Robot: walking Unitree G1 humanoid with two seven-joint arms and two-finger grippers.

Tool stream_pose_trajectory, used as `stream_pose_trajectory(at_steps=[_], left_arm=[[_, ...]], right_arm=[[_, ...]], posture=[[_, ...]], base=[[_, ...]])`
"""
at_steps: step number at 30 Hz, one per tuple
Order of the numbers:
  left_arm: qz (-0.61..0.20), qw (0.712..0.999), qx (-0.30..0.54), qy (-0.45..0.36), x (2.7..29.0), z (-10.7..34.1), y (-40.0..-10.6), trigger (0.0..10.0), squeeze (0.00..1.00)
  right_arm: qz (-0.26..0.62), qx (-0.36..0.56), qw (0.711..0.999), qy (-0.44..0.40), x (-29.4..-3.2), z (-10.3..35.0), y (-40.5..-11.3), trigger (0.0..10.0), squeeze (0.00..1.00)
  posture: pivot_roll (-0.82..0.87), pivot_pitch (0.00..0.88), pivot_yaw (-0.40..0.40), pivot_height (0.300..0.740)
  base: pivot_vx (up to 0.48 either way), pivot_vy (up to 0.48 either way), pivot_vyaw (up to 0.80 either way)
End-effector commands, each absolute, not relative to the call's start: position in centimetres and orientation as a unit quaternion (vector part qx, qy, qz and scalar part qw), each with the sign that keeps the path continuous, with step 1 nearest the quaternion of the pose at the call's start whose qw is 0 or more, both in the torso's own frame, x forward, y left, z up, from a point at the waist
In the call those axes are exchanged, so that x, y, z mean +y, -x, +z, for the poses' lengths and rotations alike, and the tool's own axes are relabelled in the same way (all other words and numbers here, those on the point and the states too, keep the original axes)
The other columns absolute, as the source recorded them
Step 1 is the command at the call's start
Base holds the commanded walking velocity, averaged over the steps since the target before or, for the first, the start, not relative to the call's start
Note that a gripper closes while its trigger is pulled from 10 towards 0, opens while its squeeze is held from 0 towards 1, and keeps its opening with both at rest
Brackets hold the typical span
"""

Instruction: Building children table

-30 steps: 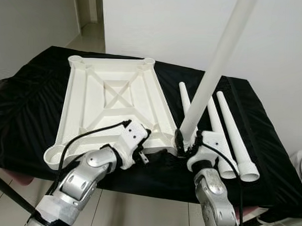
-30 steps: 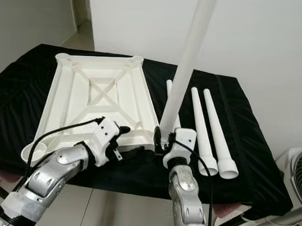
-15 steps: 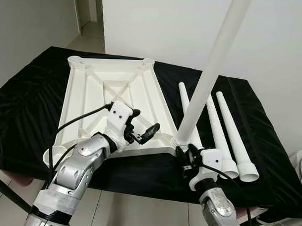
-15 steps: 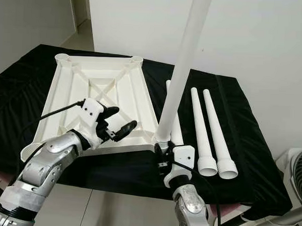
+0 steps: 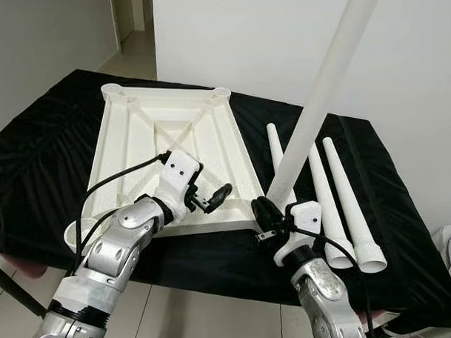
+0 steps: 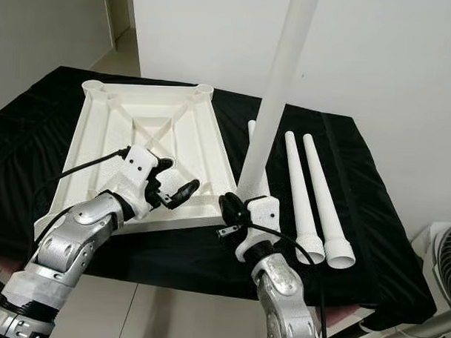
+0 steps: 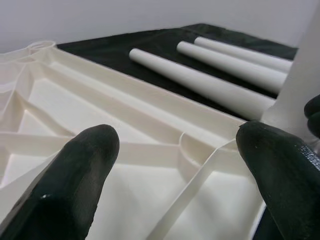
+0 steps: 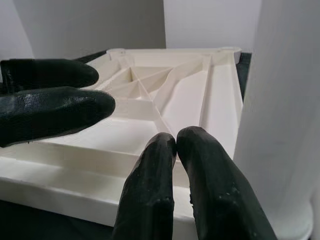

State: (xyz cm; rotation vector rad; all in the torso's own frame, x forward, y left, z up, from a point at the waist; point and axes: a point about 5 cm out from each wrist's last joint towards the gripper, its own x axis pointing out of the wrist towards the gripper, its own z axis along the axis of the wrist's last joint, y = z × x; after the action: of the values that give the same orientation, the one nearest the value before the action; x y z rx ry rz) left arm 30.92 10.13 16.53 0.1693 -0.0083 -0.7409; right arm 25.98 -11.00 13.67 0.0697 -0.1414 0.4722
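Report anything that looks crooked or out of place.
The standing leg at the tabletop's near right corner leans right instead of standing upright. The right gripper, shut, is beside its base. Three legs lie unfitted.

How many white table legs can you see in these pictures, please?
4. One white tapered plastic leg stands upright at the near right corner of the white ribbed plastic tabletop. Three legs lie side by side on the black cloth to its right.

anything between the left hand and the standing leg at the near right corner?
Just the tabletop's own ribbing and near-right corner, and the right gripper's shut fingers. In the left wrist view the left hand is open over that corner, with the standing leg right beyond it.
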Motion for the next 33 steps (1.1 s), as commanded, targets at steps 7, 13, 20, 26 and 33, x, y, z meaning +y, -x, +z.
stream_pose_trajectory(at_steps=[7, 13, 20, 26, 33], left_arm=[[-0.306, 0.946, 0.029, -0.104, 10.7, 15.5, -31.8, 10.0, 0.00], [-0.251, 0.959, 0.064, -0.113, 12.0, 14.5, -32.8, 10.0, 0.00], [-0.242, 0.956, 0.097, -0.134, 12.2, 13.6, -33.1, 10.0, 0.00], [-0.252, 0.951, 0.100, -0.146, 11.9, 13.5, -33.3, 10.0, 0.00], [-0.252, 0.946, 0.116, -0.166, 11.4, 13.2, -33.8, 10.0, 0.00]], right_arm=[[0.221, -0.070, 0.972, -0.032, -11.9, 13.9, -27.0, 10.0, 0.00], [0.186, -0.071, 0.980, -0.027, -13.1, 13.8, -27.3, 10.0, 0.00], [0.139, -0.069, 0.988, -0.016, -14.5, 13.6, -27.5, 10.0, 0.00], [0.176, -0.068, 0.982, -0.030, -13.3, 13.7, -26.9, 10.0, 0.00], [0.202, -0.076, 0.976, -0.040, -12.0, 13.8, -26.3, 10.0, 0.00]], posture=[[-0.05, 0.000, -0.059, 0.740], [-0.05, 0.000, -0.059, 0.740], [-0.07, 0.000, -0.058, 0.740], [-0.07, 0.000, -0.056, 0.740], [-0.07, 0.000, -0.059, 0.740]], base=[[0.000, 0.000, 0.00], [0.000, 0.000, 0.00], [0.000, 0.000, 0.00], [0.000, 0.000, 0.00], [0.000, 0.000, 0.00]])
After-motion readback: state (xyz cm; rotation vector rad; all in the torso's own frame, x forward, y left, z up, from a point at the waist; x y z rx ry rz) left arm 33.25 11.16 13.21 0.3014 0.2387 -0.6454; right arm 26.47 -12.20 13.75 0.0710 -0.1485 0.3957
